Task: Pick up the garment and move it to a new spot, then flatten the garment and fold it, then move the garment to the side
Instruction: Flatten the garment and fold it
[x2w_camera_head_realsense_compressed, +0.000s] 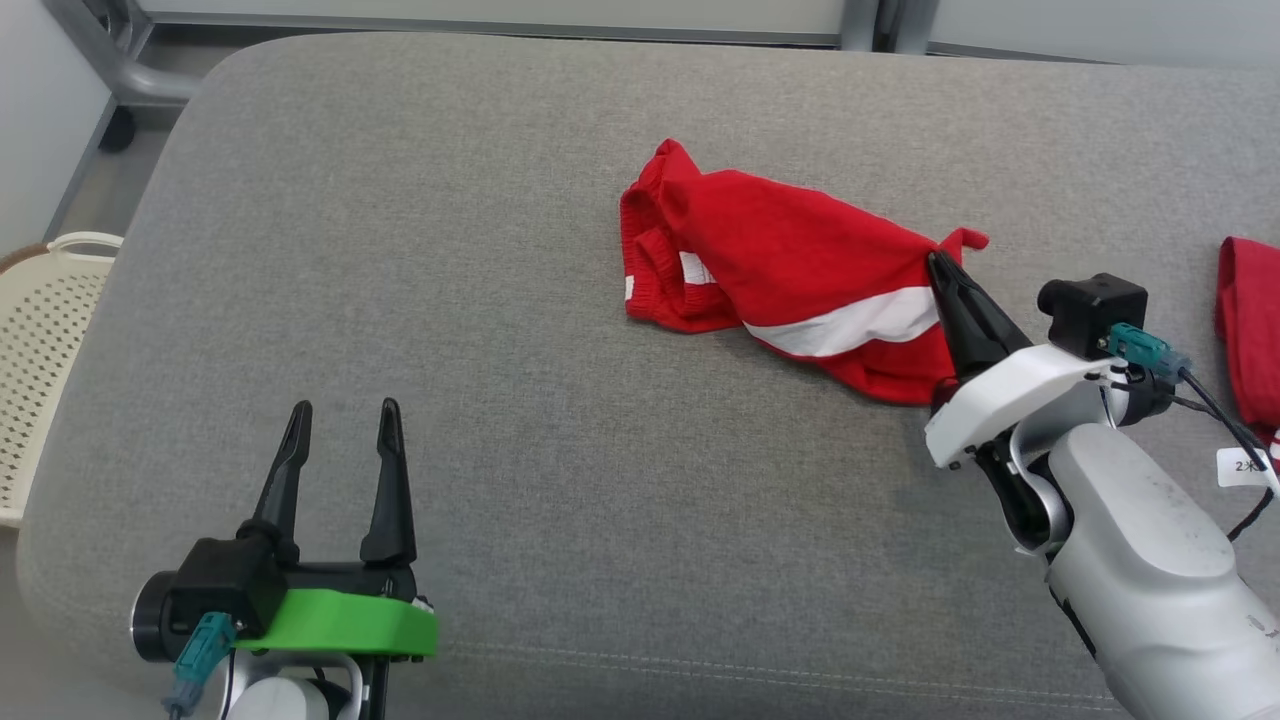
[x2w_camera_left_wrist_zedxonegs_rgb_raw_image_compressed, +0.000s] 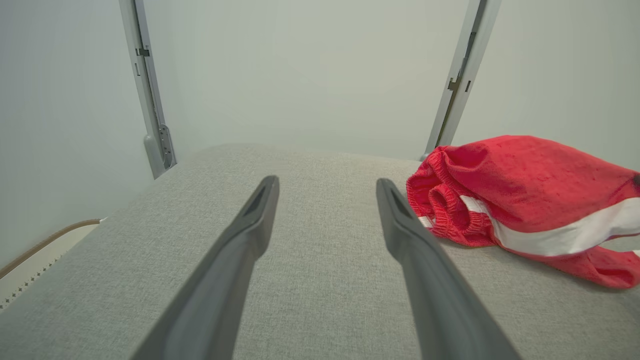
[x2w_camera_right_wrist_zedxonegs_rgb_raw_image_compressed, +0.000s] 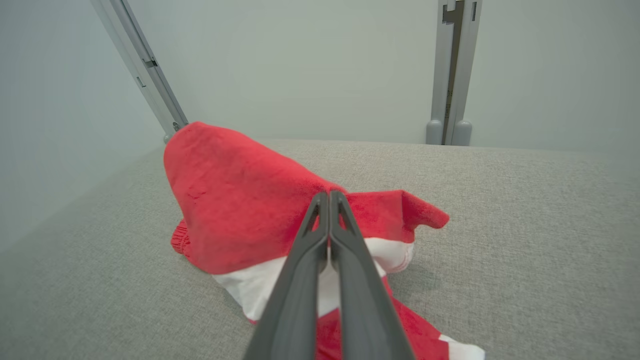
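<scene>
Right gripper (x2w_camera_head_realsense_compressed: 940, 270) is in at the near-right edge of the crumpled red-and-white cloth garment (x2w_camera_head_realsense_compressed: 790, 260), long dark fingers pressed tight together w/ a pinch of red fabric between them. In the right wrist view the tips (x2w_camera_right_wrist_zedxonegs_rgb_raw_image_compressed: 329, 196) meet right at the cloth (x2w_camera_right_wrist_zedxonegs_rgb_raw_image_compressed: 235, 210), which tents up into a peak behind them, so that reads as a grip, not just a touch. The garment sits mid-to-right on the grey fabric-covered bench top (x2w_camera_head_realsense_compressed: 450, 300), bunched, elastic waistband end pointing away to the left, white stripe showing along the lower side. Most of it is resting on the surface, so no real lift yet. Left gripper (x2w_camera_head_realsense_compressed: 345, 410) hangs low at the near left, fingers spread wide, nothing between them, well apart from the cloth; its wrist view has the garment (x2w_camera_left_wrist_zedxonegs_rgb_raw_image_compressed: 525, 185) off to the right of the gap (x2w_camera_left_wrist_zedxonegs_rgb_raw_image_compressed: 327, 184). Another red cloth (x2w_camera_head_realsense_compressed: 1250, 320) pokes in at the far right edge, and a cream perforated plastic basket (x2w_camera_head_realsense_compressed: 45, 330) sits beside the bench on the left. Progress, imo: very early, grasp just made. Pick-up, carry to a new spot, flatten, fold and the shift to the side are all left to do
</scene>
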